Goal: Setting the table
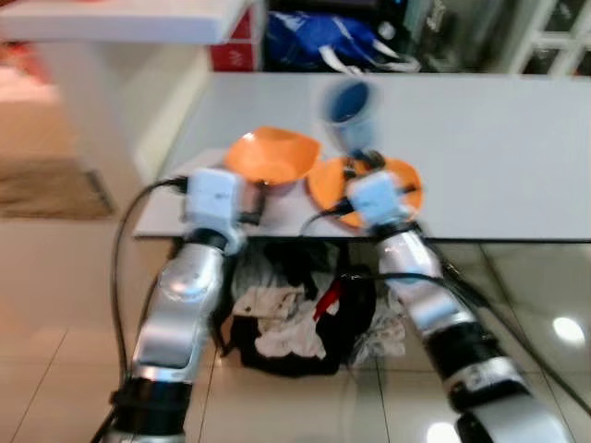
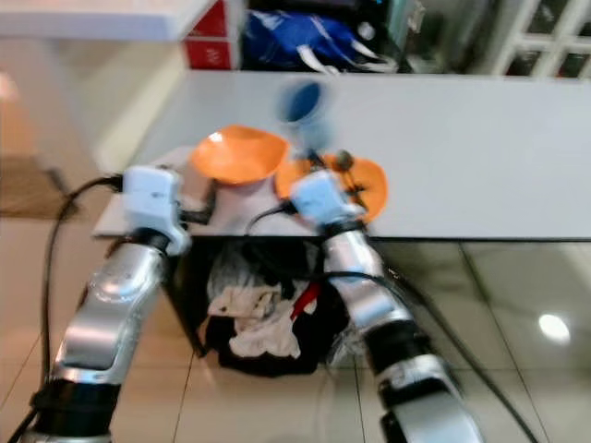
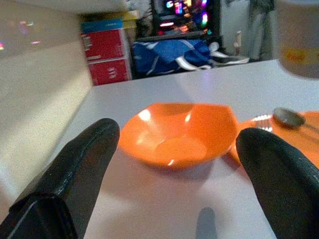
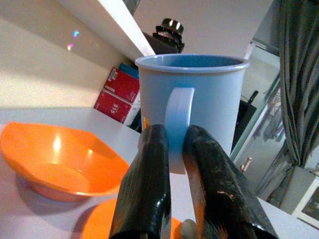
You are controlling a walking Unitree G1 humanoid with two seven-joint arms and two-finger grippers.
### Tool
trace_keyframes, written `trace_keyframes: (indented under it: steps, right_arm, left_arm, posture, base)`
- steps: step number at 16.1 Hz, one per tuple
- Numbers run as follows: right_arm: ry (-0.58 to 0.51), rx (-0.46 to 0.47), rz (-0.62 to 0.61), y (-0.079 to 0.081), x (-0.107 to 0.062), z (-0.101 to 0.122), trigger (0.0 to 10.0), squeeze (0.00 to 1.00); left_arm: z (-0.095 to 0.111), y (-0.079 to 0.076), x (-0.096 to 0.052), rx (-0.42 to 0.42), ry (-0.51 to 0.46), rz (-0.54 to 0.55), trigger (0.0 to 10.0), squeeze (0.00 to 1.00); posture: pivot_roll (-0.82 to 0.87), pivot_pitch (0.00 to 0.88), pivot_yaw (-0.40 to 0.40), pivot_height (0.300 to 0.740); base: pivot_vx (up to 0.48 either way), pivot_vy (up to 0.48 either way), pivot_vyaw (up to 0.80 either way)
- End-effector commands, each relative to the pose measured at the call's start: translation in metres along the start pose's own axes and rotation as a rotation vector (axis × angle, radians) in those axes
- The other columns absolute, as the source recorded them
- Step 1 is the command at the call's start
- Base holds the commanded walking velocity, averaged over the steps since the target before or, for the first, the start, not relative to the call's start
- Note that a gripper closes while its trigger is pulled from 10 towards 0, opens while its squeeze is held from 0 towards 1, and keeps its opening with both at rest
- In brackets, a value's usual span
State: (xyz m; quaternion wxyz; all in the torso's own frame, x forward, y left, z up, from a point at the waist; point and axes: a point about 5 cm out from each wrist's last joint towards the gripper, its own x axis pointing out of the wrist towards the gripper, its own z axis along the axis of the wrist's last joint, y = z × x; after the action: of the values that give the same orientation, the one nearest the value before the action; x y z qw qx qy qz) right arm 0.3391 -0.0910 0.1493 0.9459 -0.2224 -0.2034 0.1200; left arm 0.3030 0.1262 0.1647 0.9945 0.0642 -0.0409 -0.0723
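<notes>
A light blue mug [image 4: 192, 104] hangs above the white table [image 1: 480, 157], its handle [image 4: 177, 119] pinched by my right gripper [image 4: 175, 149], which is shut on it. The same mug [image 1: 349, 109] looks blurred in the left eye view, above an orange plate [image 1: 406, 180]. A spoon [image 3: 289, 117] and a fork [image 3: 261, 119] lie on that plate. An orange bowl [image 1: 271, 157] sits on the table to the plate's left. My left gripper [image 3: 174, 169] is open just in front of the bowl [image 3: 178, 133], its fingers [image 3: 75, 174] spread to either side of it.
The table's near edge [image 1: 369, 235] runs under both wrists. Under it lies a dark bag with crumpled cloths [image 1: 295, 318] on the tiled floor. A blue bag [image 1: 319, 41] and a red box [image 1: 235, 46] stand behind the table. A white counter [image 1: 111, 23] rises at the left.
</notes>
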Motion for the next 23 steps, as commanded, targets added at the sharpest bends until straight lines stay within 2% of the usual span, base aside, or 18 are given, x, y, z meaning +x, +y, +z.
trace_keyframes:
  steps: [1,6,8,10,13,14,16,19,21,23]
  right_arm:
    - [0.015,-0.022,-0.043,-0.017,-0.002,-0.005,0.0,0.0]
    - [0.008,-0.019,-0.045,-0.017,0.001,-0.003,0.0,0.0]
    - [-0.01,-0.013,-0.054,-0.019,0.007,0.003,0.0,0.0]
    - [-0.019,0.001,-0.063,-0.022,0.013,0.007,0.0,0.0]
    - [-0.048,0.056,-0.066,-0.027,0.034,0.024,0.0,0.0]
    - [-0.045,0.086,-0.073,-0.031,0.047,0.03,0.0,0.0]
    - [-0.01,0.155,-0.084,-0.038,0.063,0.034,0.0,0.0]
    - [0.092,0.286,-0.085,-0.044,0.08,0.032,0.0,0.0]
    - [0.17,0.358,-0.083,-0.047,0.083,0.024,0.0,0.0]
    - [0.22,0.391,-0.098,-0.05,0.082,0.017,0.0,0.0]
  left_arm:
    - [0.005,-0.011,0.002,-0.006,-0.013,-0.04,10.0,0.0]
    - [0.005,-0.011,0.003,-0.008,-0.015,-0.041,10.0,0.0]
    - [0.007,-0.012,0.003,-0.031,-0.026,-0.04,10.0,0.0]
    - [0.008,-0.012,0.003,-0.033,-0.024,-0.036,10.0,0.0]
    - [0.009,-0.012,0.002,-0.035,-0.029,-0.036,10.0,0.0]
    - [0.012,-0.014,0.001,-0.04,-0.035,-0.041,10.0,0.0]
    - [0.015,-0.015,0.0,-0.048,-0.043,-0.04,10.0,0.0]
    - [0.02,-0.013,-0.004,-0.05,-0.055,-0.021,10.0,0.0]
    - [0.025,-0.013,-0.009,-0.053,-0.063,-0.006,10.0,0.0]
    - [0.027,-0.012,-0.013,-0.061,-0.068,0.008,10.0,0.0]
  posture:
    - [0.01,0.0,0.023,0.74]
    - [0.01,0.0,0.023,0.74]
    - [0.01,0.0,0.022,0.74]
    - [0.01,0.0,0.021,0.74]
    - [0.01,0.0,0.021,0.74]
    - [0.02,0.0,0.012,0.74]
    - [0.04,0.0,-0.003,0.74]
    - [0.08,0.0,-0.032,0.74]
    - [0.1,0.0,-0.058,0.74]
    - [0.1,0.004,-0.067,0.74]
  base:
    - [0.469,0.0,0.0]
    - [0.469,0.0,0.0]
    - [0.476,0.0,0.0]
    - [0.0,0.0,0.0]
    - [0.0,0.0,0.0]
    - [0.0,0.0,0.0]
    - [0.0,0.0,0.0]
    - [0.0,0.0,0.0]
    - [0.0,0.0,0.0]
    - [0.0,0.0,0.0]
